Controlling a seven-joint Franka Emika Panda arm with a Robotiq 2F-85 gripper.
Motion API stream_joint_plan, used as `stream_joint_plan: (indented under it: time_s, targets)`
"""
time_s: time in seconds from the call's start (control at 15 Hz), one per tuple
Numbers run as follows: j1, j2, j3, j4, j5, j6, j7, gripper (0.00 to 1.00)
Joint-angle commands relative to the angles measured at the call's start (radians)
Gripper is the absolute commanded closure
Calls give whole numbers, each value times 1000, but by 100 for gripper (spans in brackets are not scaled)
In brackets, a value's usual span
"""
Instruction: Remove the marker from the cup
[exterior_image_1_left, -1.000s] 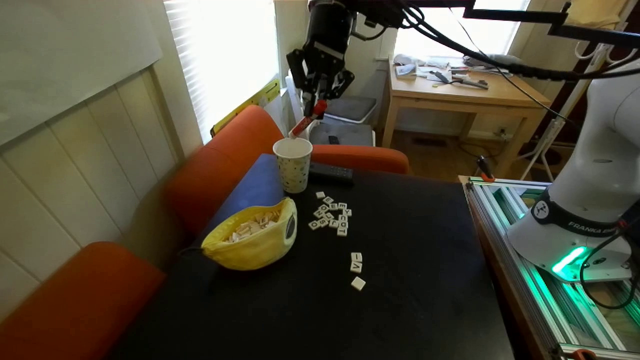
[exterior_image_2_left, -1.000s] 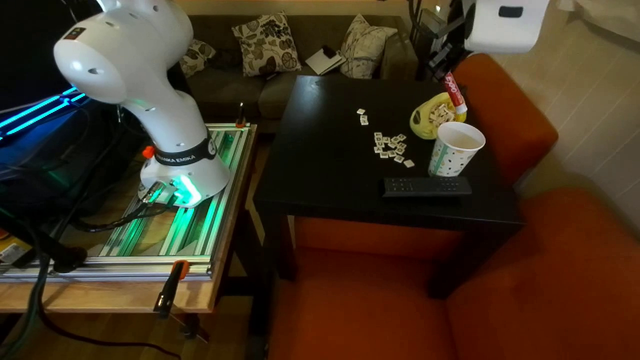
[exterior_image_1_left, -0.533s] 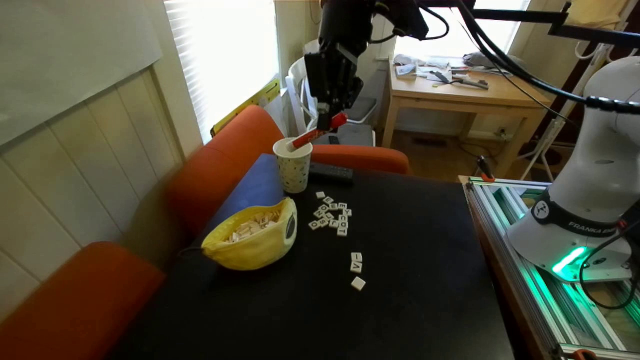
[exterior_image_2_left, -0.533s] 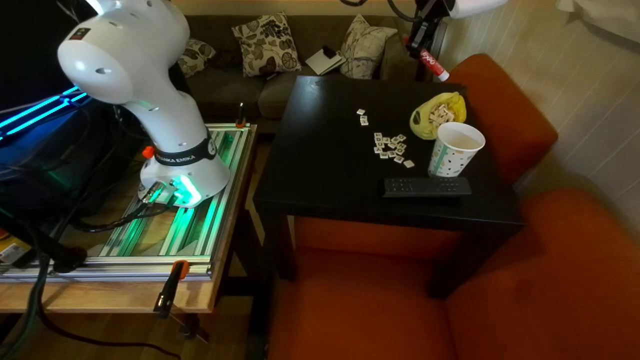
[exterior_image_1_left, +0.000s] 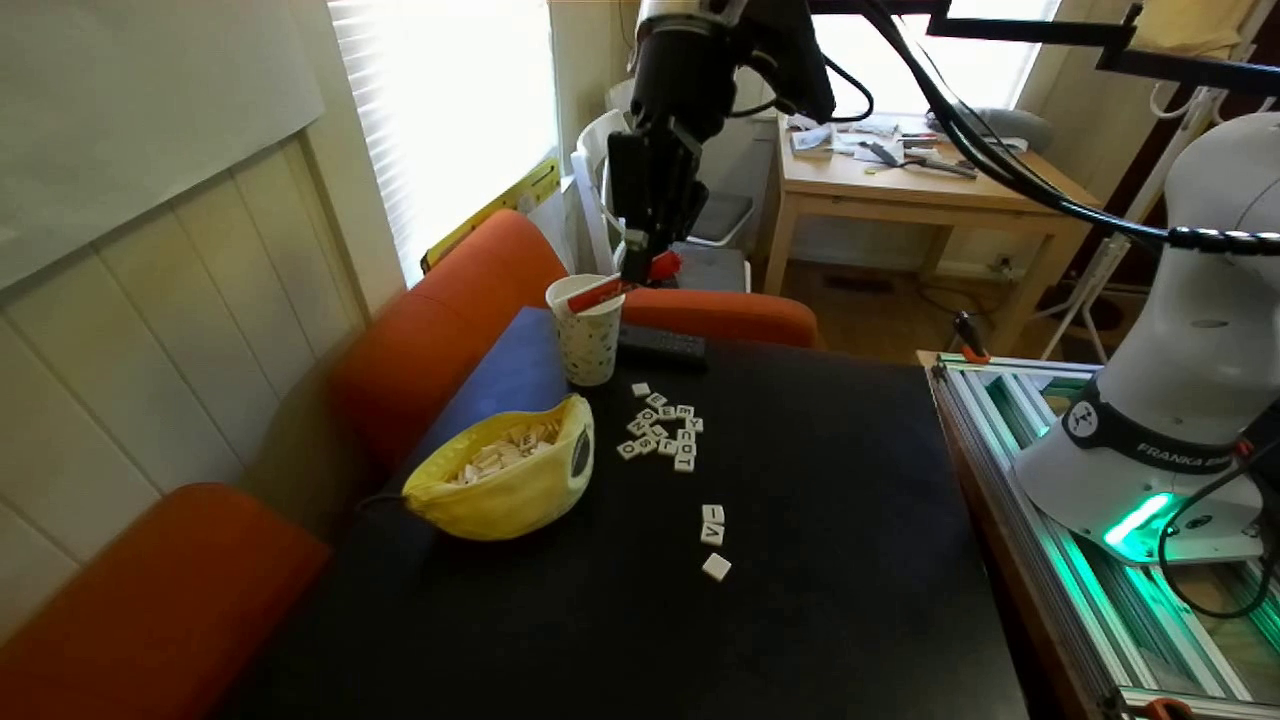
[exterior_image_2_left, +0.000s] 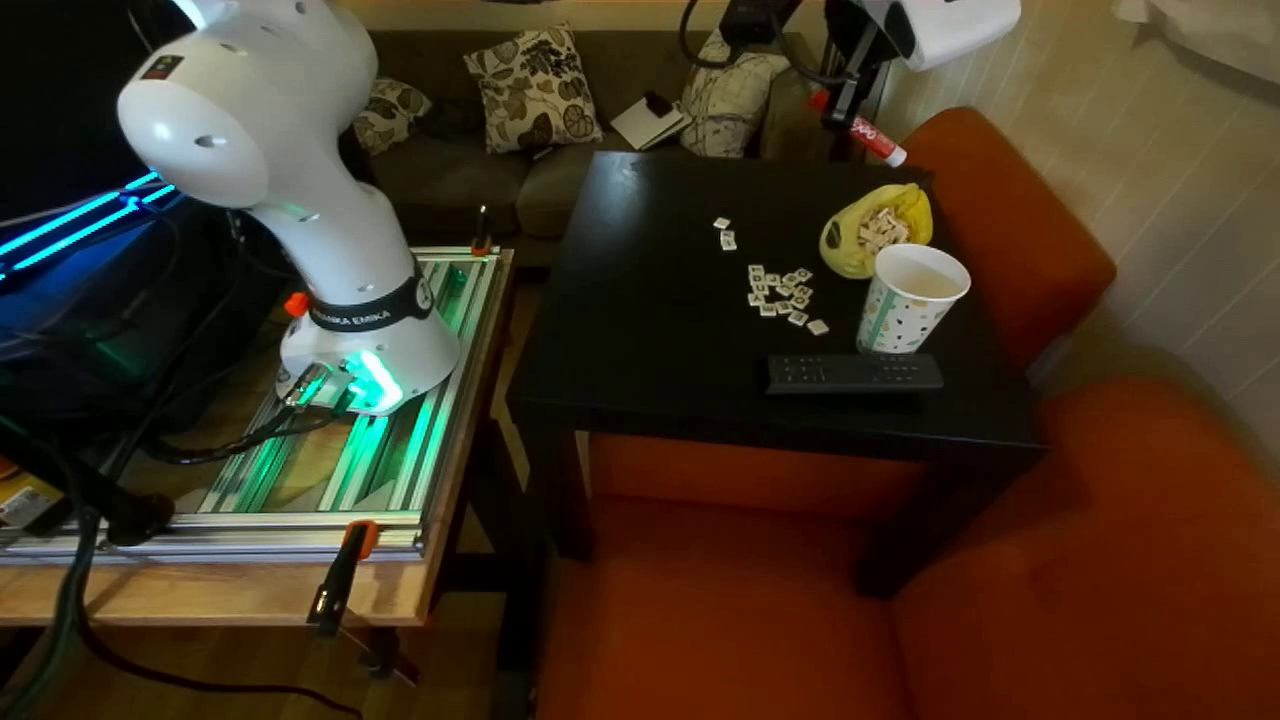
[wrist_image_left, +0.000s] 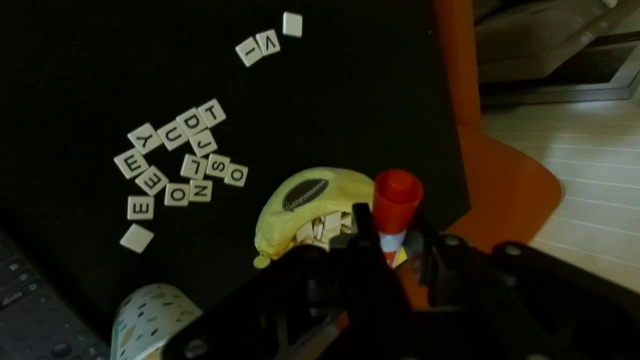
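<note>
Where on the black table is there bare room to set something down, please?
The table is bare between the letter tiles and the edge facing the robot base, and along the end towards the dark sofa. It is crowded around the cup, remote and yellow pouch.

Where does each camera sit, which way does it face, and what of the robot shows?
In an exterior view: high, nearer the yellow pouch than the cup, facing the wooden desk; robot base at right, gripper upper middle.
In an exterior view: high, nearest the remote, facing the couch; robot base at left, gripper upper right.
Wrist view: on the wrist, looking down at letter tiles; gripper, around the marker, enters from below.
Both exterior views share the cup and marker, from roughly opposite ends.
</note>
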Motion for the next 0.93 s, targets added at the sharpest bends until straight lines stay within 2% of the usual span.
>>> stream_joint_plan:
  time_s: [0.0,0.13,0.4,0.87]
  targets:
    - [7,-12,9,-83,7,156,-73,95]
    - [7,-15,2,-144,11,243,-141,95]
    - [11,-34,-34,-259,68,332,-328,95]
    - [10,-15,-79,-335,194,318,-609,95]
